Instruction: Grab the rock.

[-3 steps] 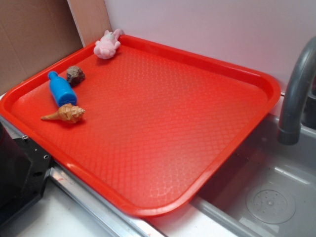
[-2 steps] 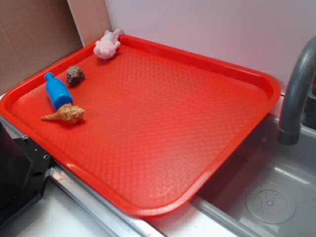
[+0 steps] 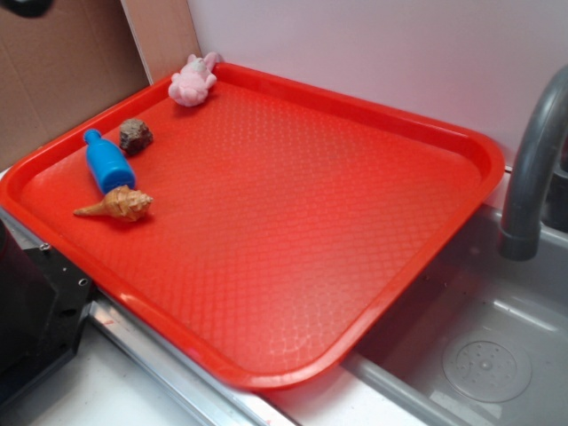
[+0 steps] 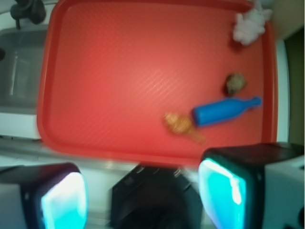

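Red tray (image 3: 355, 222) holds rock (image 3: 136, 135), blue bottle (image 3: 108, 162), seashell (image 3: 118, 205), pink plush (image 3: 193, 82) at upper left; gripper (image 4: 143, 191) spread wide, empty.

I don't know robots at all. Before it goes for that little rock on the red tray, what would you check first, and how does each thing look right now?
1. Rock in sight and uncovered: ok, it shows in both views.
2. Gripper open: ok, its two fingers stand wide apart in the wrist view.
3. Gripper above the rock: not ok, it sits high over the tray's near edge, off to one side.
4. Room around the rock: ok, though the blue bottle lies close beside it, apparently not touching.
5. Other items clear of the rock: ok, the seashell and pink plush toy lie apart from it.
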`<state>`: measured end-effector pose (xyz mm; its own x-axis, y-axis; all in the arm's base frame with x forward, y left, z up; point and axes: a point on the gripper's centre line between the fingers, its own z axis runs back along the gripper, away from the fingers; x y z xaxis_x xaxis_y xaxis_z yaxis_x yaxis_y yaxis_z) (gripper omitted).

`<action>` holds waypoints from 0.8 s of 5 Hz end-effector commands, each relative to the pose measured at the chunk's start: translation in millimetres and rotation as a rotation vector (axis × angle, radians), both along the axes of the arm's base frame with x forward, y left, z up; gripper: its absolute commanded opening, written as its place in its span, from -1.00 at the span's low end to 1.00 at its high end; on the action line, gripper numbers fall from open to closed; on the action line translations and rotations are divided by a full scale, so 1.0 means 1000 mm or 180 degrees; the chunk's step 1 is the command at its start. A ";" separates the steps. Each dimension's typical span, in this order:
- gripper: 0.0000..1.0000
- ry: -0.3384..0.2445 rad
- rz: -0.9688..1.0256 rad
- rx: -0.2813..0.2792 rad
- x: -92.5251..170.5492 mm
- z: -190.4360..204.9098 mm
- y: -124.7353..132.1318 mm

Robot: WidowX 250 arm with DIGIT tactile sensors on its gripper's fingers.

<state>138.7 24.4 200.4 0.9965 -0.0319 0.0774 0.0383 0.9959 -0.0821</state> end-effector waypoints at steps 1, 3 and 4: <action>1.00 0.0000 -0.0063 -0.0068 0.026 -0.052 0.067; 1.00 0.0000 -0.0063 -0.0068 0.026 -0.052 0.067; 1.00 0.0000 -0.0063 -0.0068 0.026 -0.052 0.067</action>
<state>163.3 90.3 141.6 0.9972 -0.0481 0.0571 0.0544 0.9919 -0.1146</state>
